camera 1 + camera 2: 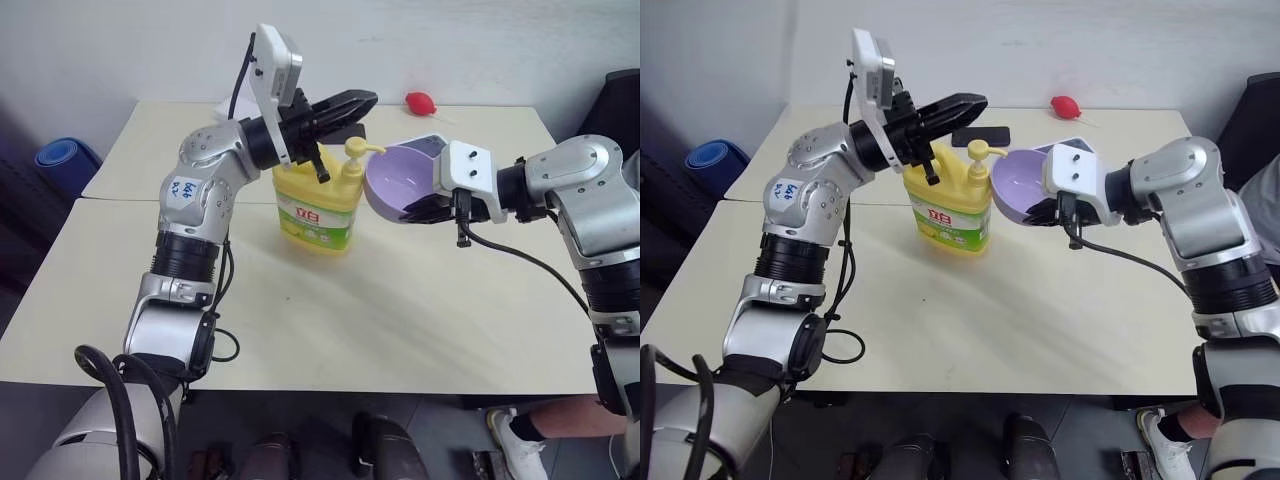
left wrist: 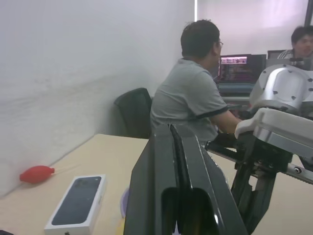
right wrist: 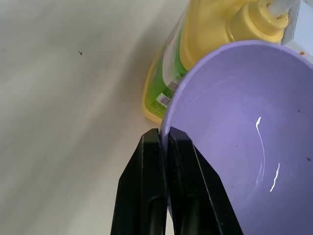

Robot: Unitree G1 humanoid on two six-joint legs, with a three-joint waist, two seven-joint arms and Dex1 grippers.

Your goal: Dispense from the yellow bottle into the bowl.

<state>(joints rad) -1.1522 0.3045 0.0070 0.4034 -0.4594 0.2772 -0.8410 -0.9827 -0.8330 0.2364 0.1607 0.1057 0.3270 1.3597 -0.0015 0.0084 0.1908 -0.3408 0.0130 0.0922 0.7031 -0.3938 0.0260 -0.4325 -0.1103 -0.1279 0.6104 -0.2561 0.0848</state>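
Head-camera views show the yellow bottle (image 1: 316,205) standing upright on the table (image 1: 400,320), with the bowl (image 1: 400,178) held in the air just beside its pump spout, tilted so its opening faces the bottle. The right gripper (image 3: 164,147) has its two fingers pinched on the bowl's thin rim, one inside and one outside. The left gripper (image 1: 352,102) has its fingers pressed together and holds nothing; it hovers just above the pump head (image 1: 356,146), pointing across toward the bowl, and whether it touches the pump cannot be told.

The main risk, judged from this layout, is the press itself: the closed fingers come at the pump at a slant, so a push could slide off the small pump head or tip the unheld bottle toward the bowl. A second risk is the rim pinch. The bowl hangs from one edge, so a knock from the bottle could twist it in the grip. The spout tip sits close to the bowl's near rim, so liquid could fall short onto the table unless the bowl stays under it. A boxed phone (image 2: 78,203) and a red bulb (image 1: 420,101) lie well behind on the table, clear of the work.
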